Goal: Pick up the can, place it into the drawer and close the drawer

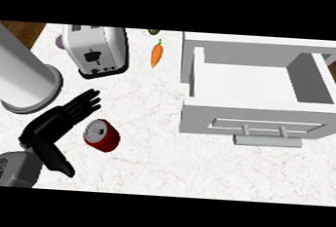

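A red can (102, 135) with a silver top stands upright on the marble counter (168, 164), left of centre. My left hand (56, 123) is just to its left, fingers straight and pointing up and to the right, thumb hanging low by the forearm; the palm faces the can and is close to it, with no curl round it. The white drawer (259, 87) stands pulled open at the right, its inside bare, its grey handle (267, 139) on the front panel facing me. My right hand does not show.
A white toaster (97, 50) stands at the back left. A large grey cylinder (18, 79) stands at the far left, close behind my left hand. An orange carrot (156, 54) lies between the toaster and the drawer.
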